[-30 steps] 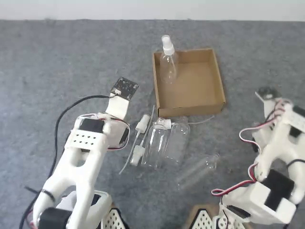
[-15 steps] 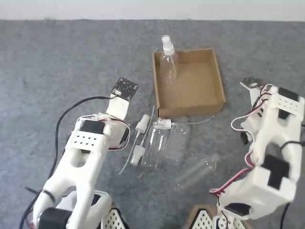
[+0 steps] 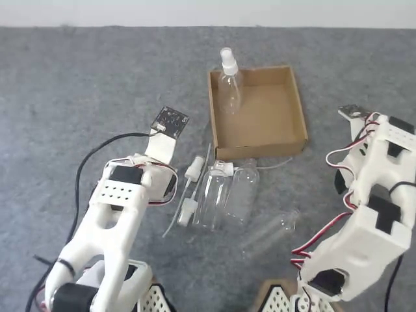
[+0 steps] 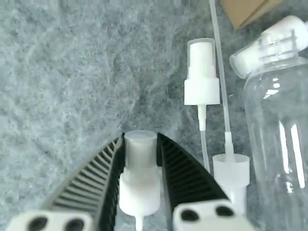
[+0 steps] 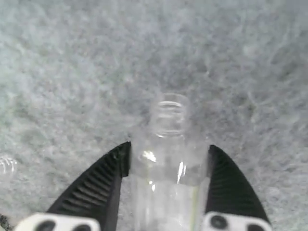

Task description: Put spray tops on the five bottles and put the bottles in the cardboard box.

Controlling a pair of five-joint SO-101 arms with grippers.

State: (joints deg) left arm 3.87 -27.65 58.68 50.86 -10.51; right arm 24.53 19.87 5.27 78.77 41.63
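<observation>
My left gripper [image 4: 139, 144] is shut on a white spray top [image 4: 140, 185], held just above the grey carpet. Two more spray tops [image 4: 200, 77] [image 4: 231, 166] lie beside it, next to a clear bottle [image 4: 279, 101]. My right gripper [image 5: 168, 154] is closing on a clear open-necked bottle [image 5: 168, 125] over bare carpet. In the high view the left arm [image 3: 120, 195] stands left of two lying bottles [image 3: 214, 192] [image 3: 242, 190]. A third bottle [image 3: 270, 231] lies nearer the right arm [image 3: 380, 162]. The cardboard box [image 3: 296, 107] holds one bottle with a spray top [image 3: 229, 84].
Grey carpet [image 3: 97, 78] covers the whole table. A thin white tube [image 3: 273, 164] lies along the box's front wall. Cables hang from both arms. Open carpet lies left of the box and behind it.
The right arm has swung toward the box, then eased slightly back to the right. The left arm and the things on the carpet have stayed put.
</observation>
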